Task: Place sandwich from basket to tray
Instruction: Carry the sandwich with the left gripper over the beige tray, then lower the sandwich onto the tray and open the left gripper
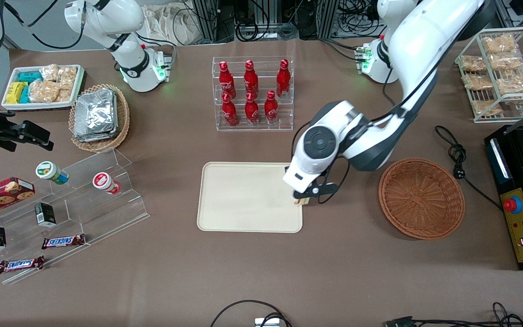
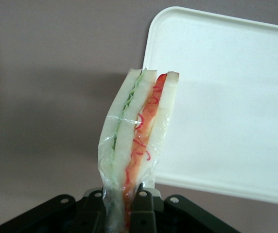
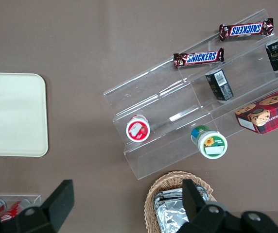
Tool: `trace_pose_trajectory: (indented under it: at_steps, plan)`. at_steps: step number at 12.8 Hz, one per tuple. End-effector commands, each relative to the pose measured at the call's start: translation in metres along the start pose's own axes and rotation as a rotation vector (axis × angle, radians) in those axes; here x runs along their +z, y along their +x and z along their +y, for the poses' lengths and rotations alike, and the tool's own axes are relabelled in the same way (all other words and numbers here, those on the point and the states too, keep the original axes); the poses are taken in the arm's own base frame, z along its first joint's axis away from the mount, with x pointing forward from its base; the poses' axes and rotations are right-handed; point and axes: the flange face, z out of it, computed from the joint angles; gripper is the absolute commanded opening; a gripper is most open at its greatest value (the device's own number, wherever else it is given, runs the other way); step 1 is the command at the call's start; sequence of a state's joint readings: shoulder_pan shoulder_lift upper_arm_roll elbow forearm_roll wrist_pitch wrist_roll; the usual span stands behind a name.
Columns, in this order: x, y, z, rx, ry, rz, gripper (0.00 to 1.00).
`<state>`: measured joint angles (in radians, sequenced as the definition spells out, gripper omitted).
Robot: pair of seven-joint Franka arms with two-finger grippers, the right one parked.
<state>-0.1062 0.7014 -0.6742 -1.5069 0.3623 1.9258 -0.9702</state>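
My gripper (image 1: 304, 195) hangs over the edge of the cream tray (image 1: 248, 197) that lies toward the basket. It is shut on the sandwich (image 1: 298, 199). In the left wrist view the sandwich (image 2: 139, 131) is a clear-wrapped wedge with white bread, green and red filling, pinched at its narrow end in my gripper (image 2: 124, 201). Its wide end points at the rim of the tray (image 2: 226, 97), partly over the brown table. The round reddish-brown wicker basket (image 1: 421, 198) sits beside the tray, toward the working arm's end, with nothing in it.
A clear rack of red bottles (image 1: 252, 93) stands farther from the front camera than the tray. A black appliance (image 1: 520, 195) and a cable (image 1: 459, 159) lie near the basket. Clear step shelves with snacks (image 1: 71, 200) and a foil-packet basket (image 1: 100, 116) lie toward the parked arm's end.
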Motion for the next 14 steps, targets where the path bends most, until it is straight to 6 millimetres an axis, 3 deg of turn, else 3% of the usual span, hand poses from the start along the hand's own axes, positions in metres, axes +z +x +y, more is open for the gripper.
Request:
trace_pose_trajectory:
  at_steps: [1,4,8,10,11,12,13,14]
  plan:
    - [0.022,0.006,0.023,0.011,-0.028,0.023,0.0]
    - [0.029,0.008,0.032,0.025,-0.061,0.032,0.0]
    - [0.07,0.024,0.031,0.047,-0.057,0.082,0.0]
    - [0.059,0.028,0.031,0.029,-0.066,0.09,0.02]
    - [0.051,0.033,0.03,0.018,-0.074,0.096,0.24]
    - [0.046,0.033,0.031,0.037,-0.073,0.109,0.8]
    - [0.04,0.032,0.032,0.036,-0.079,0.114,1.0]
    - [0.023,0.029,0.033,0.036,-0.092,0.134,1.0]
